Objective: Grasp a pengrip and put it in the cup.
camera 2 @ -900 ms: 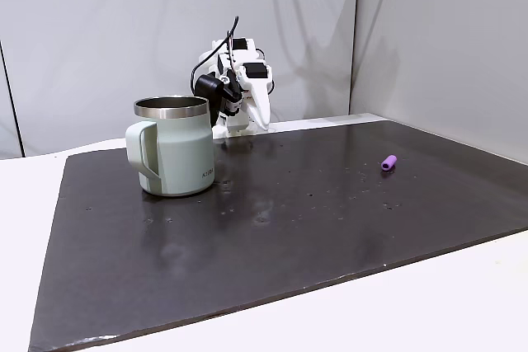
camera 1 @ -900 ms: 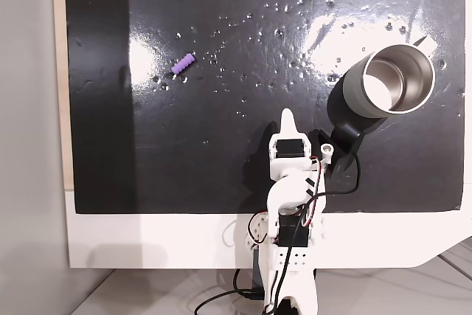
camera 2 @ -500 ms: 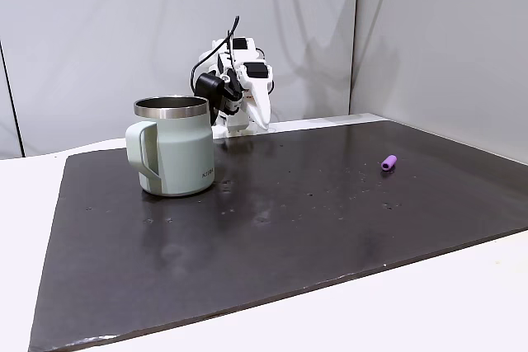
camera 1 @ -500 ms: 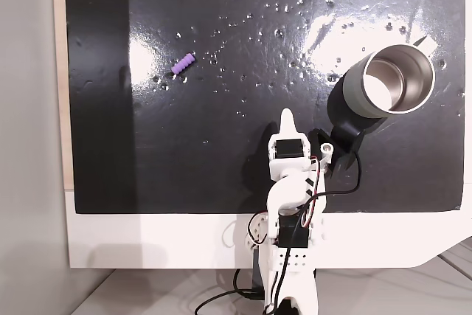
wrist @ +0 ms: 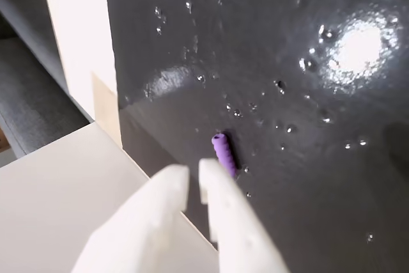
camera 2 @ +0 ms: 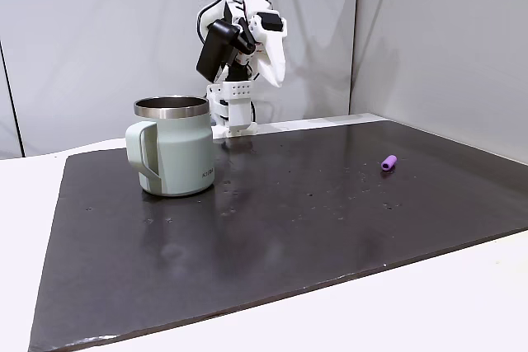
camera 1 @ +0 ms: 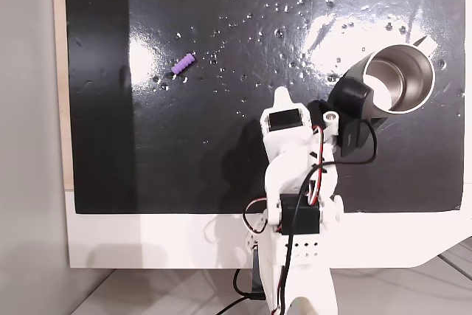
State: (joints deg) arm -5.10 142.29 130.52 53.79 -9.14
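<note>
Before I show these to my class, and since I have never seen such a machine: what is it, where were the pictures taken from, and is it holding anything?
It is a small white robot arm with a two-fingered hand. One fixed camera looks straight down, another looks across the table, and a third rides on the wrist. On the glossy black mat lie a tiny light-purple ribbed rubber pen grip and a grey steel mug with a side handle. The hand is raised, its fingers nearly together, holding nothing. The pen grip lies well away from the mug.

bright overhead glare on the glossy black mat [camera 1: 221, 145], wrist view soft, blurred pincer [wrist: 193, 177]
</note>
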